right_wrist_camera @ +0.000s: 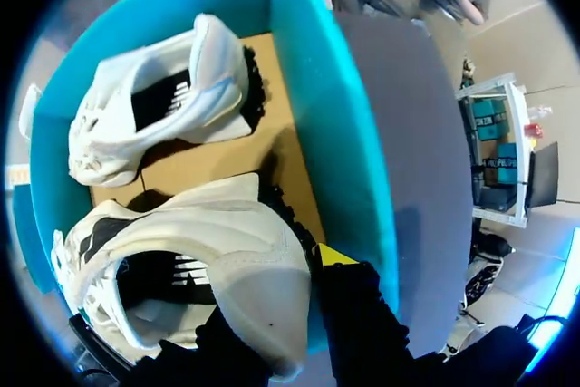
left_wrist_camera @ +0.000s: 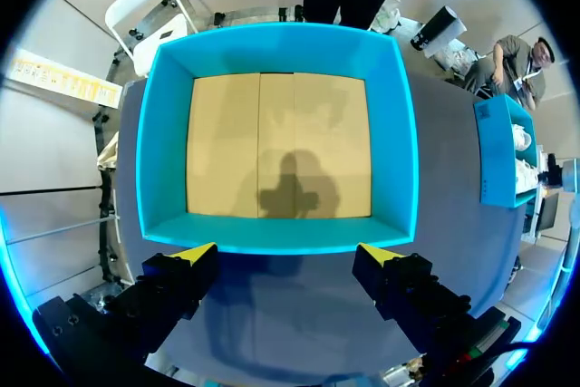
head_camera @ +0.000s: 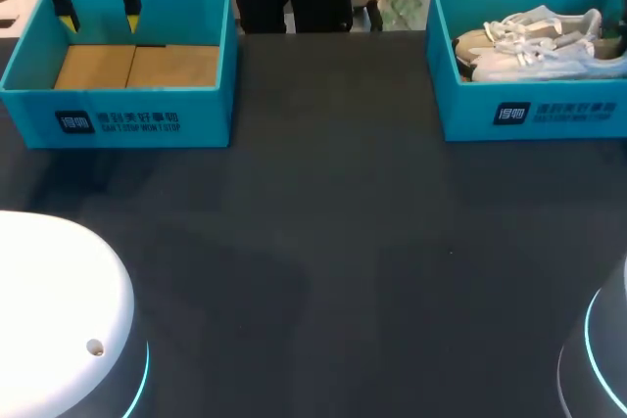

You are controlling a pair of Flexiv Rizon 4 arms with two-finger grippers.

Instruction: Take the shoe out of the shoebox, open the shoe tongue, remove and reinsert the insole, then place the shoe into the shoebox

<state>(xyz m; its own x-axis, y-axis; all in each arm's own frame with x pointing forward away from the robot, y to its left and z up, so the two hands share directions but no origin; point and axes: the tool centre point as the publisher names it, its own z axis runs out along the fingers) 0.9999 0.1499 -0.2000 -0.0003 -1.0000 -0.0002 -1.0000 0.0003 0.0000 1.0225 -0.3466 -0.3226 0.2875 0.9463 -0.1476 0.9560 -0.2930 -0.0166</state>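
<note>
Two white shoes lie side by side in the blue shoebox [head_camera: 529,110] at the far right of the table. In the right wrist view my right gripper [right_wrist_camera: 285,292] straddles the heel of the nearer white shoe [right_wrist_camera: 227,233]. One finger is inside the opening and the yellow-tipped finger [right_wrist_camera: 335,254] is outside, between the heel and the box wall [right_wrist_camera: 317,88]. It is shut on that heel. The second shoe [right_wrist_camera: 154,106] lies beyond it. My left gripper [head_camera: 100,19] hangs open over the empty blue box [head_camera: 118,105] at the far left, holding nothing.
The empty box [left_wrist_camera: 272,47] has a plain cardboard floor. Dark tabletop [head_camera: 323,242] spreads between the two boxes. My arms' white bases sit at the near left corner [head_camera: 49,310] and the near right corner [head_camera: 607,359].
</note>
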